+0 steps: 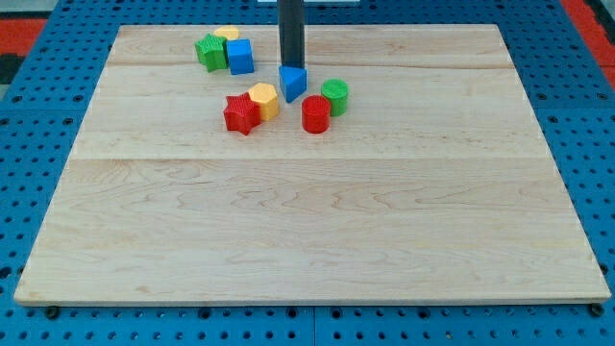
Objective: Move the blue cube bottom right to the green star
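The blue cube (240, 57) sits near the view's top left, touching the green star (210, 51) on its left. A yellow block (227, 35) lies just behind them. My tip (291, 65) comes down from the view's top and stands right of the blue cube, just behind a blue triangular block (294, 83).
A red star (239, 113) and a yellow hexagon (264, 100) touch below the blue cube. A red cylinder (315, 114) and a green cylinder (335, 96) stand right of the blue triangle. The wooden board (307, 231) lies on a blue pegboard.
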Controlling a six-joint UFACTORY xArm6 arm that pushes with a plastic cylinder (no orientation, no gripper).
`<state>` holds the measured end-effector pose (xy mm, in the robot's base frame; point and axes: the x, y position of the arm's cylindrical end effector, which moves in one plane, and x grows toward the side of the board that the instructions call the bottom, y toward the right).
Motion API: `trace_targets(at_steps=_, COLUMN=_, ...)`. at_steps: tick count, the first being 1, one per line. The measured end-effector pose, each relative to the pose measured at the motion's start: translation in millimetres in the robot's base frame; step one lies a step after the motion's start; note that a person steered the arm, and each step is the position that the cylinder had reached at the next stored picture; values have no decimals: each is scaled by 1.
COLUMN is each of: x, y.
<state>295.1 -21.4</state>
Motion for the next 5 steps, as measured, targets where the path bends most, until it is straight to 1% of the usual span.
trace_targets(at_steps=1, x=2, y=2)
trace_targets(at_steps=2, x=-17, y=-4)
trace_targets(at_steps=3, x=-40, y=-22)
trace_targets(at_steps=4, x=-45, y=-55)
trace_targets(at_steps=5, x=-43, y=-107)
